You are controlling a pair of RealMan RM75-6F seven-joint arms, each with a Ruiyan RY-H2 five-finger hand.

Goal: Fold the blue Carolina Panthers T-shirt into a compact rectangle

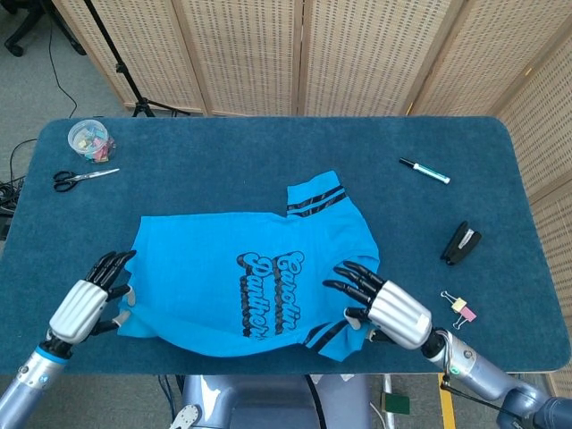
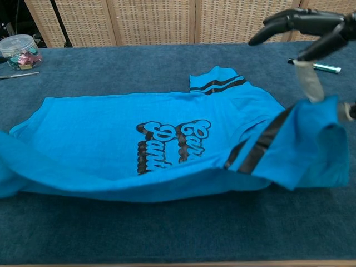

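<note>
The blue Carolina Panthers T-shirt [image 1: 223, 268] lies print up in the middle of the table, collar toward the right. Its near edge is raised off the cloth and curls over toward the lettering. My right hand [image 1: 380, 304] holds the near striped sleeve [image 2: 261, 144] up, thumb on the fabric and the other fingers spread above it; in the chest view this right hand [image 2: 303, 25] shows at the top right. My left hand [image 1: 89, 299] pinches the shirt's near hem corner at the left and is outside the chest view. The far sleeve [image 1: 315, 198] lies flat.
A marker [image 1: 424, 171] lies at the far right, with a black stapler [image 1: 460, 243] and a binder clip [image 1: 462, 310] nearer on the right. Scissors [image 1: 82, 179] and a clear tub of clips [image 1: 90, 139] sit at the far left. The blue table [image 1: 268, 143] is backed by wicker screens.
</note>
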